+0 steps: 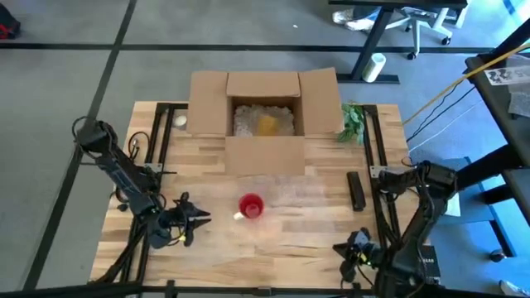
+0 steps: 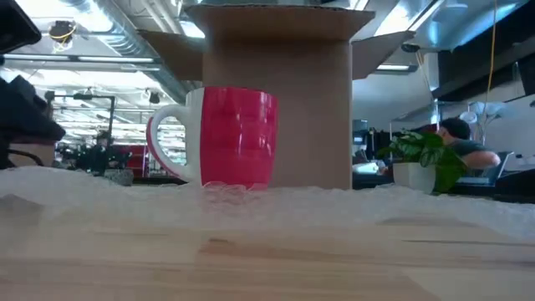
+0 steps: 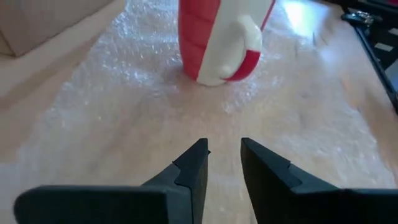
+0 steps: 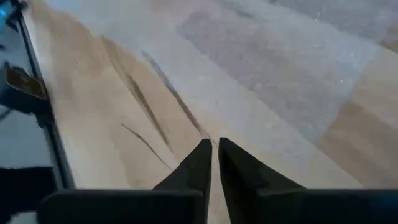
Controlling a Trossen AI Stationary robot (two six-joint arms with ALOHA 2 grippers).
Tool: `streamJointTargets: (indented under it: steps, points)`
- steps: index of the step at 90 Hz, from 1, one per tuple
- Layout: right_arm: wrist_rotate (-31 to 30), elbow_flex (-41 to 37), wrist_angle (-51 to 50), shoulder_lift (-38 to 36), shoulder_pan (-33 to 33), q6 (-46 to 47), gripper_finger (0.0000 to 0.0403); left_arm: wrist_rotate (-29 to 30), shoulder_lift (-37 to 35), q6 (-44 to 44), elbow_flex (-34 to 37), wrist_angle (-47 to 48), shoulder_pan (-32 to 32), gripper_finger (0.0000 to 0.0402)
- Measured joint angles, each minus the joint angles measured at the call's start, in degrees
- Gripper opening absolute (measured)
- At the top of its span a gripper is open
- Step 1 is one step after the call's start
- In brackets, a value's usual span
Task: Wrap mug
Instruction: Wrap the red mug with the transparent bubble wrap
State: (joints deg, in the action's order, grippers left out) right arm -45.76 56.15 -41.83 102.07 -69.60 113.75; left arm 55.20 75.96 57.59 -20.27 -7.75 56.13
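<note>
A red mug (image 1: pixel 251 205) with a white handle (image 3: pixel 233 53) stands upright on a sheet of clear bubble wrap (image 1: pixel 290 194) that lies flat on the wooden table. The handle points toward my left gripper (image 1: pixel 199 218). In the left wrist view that gripper (image 3: pixel 224 146) is open by a narrow gap, low over the table, a short way left of the mug and touching nothing. In the low view the mug (image 2: pixel 234 138) stands on the wrap (image 2: pixel 276 201). My right gripper (image 4: pixel 214 144) is shut near the table's front right corner (image 1: pixel 344 248), over bare wood beside the wrap's edge.
An open cardboard box (image 1: pixel 265 112) with pale filler and a yellow object inside stands at the table's far middle, its near flap folded down toward the mug. A small green plant (image 1: pixel 352 122) stands to its right. A black bar (image 1: pixel 356 190) lies right of the wrap.
</note>
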Motion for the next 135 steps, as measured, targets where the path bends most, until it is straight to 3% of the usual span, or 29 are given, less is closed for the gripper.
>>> streamJointTargets:
  steps: [26,47,58,72,84,113,135]
  points:
    - [2.5,-2.6,0.8,0.2,5.8,-12.2,0.0123,-0.8,0.0,2.3,0.0,-2.2,0.9,0.0078]
    - [4.6,-10.2,15.7,0.2,8.6,-17.1,0.0142,-0.8,0.0,5.4,0.0,-2.2,0.9,0.0078]
    - [5.0,-13.3,21.6,-0.1,11.1,-19.5,0.0119,-0.8,0.0,5.6,0.0,-2.3,0.9,0.0078]
    - [3.8,-12.1,23.8,0.2,15.5,-30.9,0.0016,-0.8,0.0,5.8,0.0,-2.4,0.9,0.0078]
    - [3.8,-9.7,26.8,0.1,21.3,-41.2,0.0004,-0.8,0.0,6.5,0.0,-2.4,0.9,0.0078]
    - [1.9,-0.6,40.5,-1.0,34.5,-77.1,0.0000,-0.8,0.0,2.8,-0.1,-6.8,0.9,0.0078]
    - [15.6,8.1,49.1,-0.8,43.9,-96.7,0.0000,-0.8,0.0,-0.6,-0.1,-9.9,0.9,0.0078]
